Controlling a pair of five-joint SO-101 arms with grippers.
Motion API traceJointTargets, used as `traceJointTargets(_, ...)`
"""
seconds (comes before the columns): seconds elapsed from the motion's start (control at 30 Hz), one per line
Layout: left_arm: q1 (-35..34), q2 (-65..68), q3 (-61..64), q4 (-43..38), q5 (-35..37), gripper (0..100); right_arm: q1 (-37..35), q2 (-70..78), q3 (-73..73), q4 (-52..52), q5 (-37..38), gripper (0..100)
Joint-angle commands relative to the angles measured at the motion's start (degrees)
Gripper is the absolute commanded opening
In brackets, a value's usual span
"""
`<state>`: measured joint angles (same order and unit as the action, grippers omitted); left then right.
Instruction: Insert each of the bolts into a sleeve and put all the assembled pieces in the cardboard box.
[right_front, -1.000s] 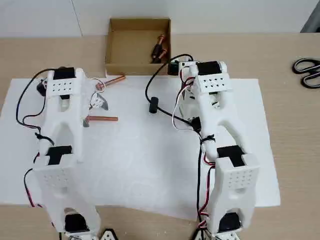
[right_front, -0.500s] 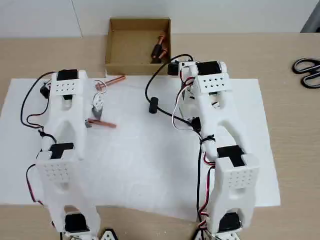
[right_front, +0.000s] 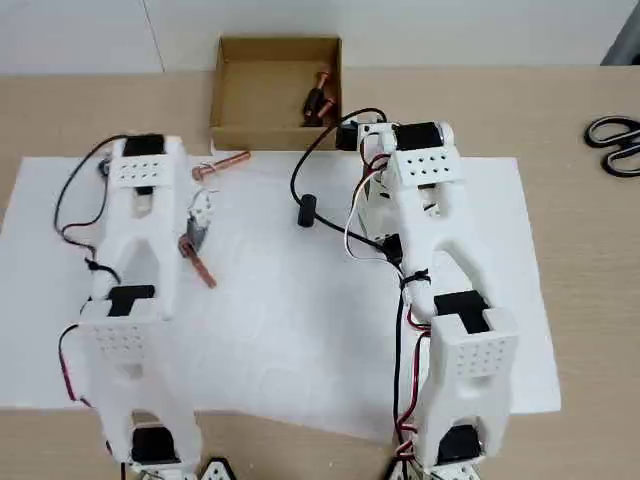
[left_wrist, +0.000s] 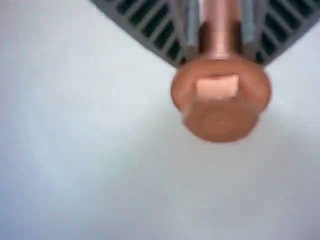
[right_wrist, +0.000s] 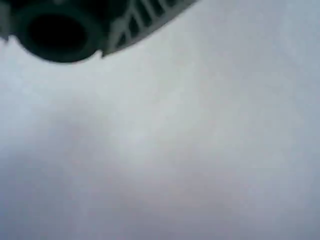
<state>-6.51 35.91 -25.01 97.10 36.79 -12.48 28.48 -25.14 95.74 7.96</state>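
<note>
My left gripper (right_front: 196, 232) is shut on a copper bolt (right_front: 198, 264), whose shaft slants toward the table's near edge. In the left wrist view the bolt's round head (left_wrist: 220, 97) sticks out from between the grey fingers (left_wrist: 150, 22). A second copper bolt (right_front: 222, 163) lies on the white sheet just in front of the cardboard box (right_front: 228, 92). The box holds assembled pieces (right_front: 318, 96) in its right corner. A black sleeve (right_front: 307, 209) stands on the sheet between the arms. My right gripper (right_wrist: 75, 20) holds another black sleeve (right_wrist: 55, 35) above the white sheet; the right arm (right_front: 425, 170) hides it from above.
A white sheet (right_front: 290, 330) covers the middle of the wooden table. Black-handled scissors (right_front: 612, 143) lie at the far right edge. Cables (right_front: 330, 230) loop from the right arm across the sheet near the standing sleeve.
The left gripper has swung the bolt from pointing right to slanting toward the near edge, and the left arm has shifted slightly right. The right arm has kept still.
</note>
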Motion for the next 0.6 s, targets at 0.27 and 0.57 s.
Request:
traceJointTargets(0.27,2.5,-12.3,-3.7,3.4,-15.1,1,0.4,-4.4,-0.3,0.6,-0.5,0.4)
traceJointTargets(0.57,2.5,-35.3,3.2,3.3,-17.8,1,0.5,-10.2,-0.3,0.7,-3.9,0.4)
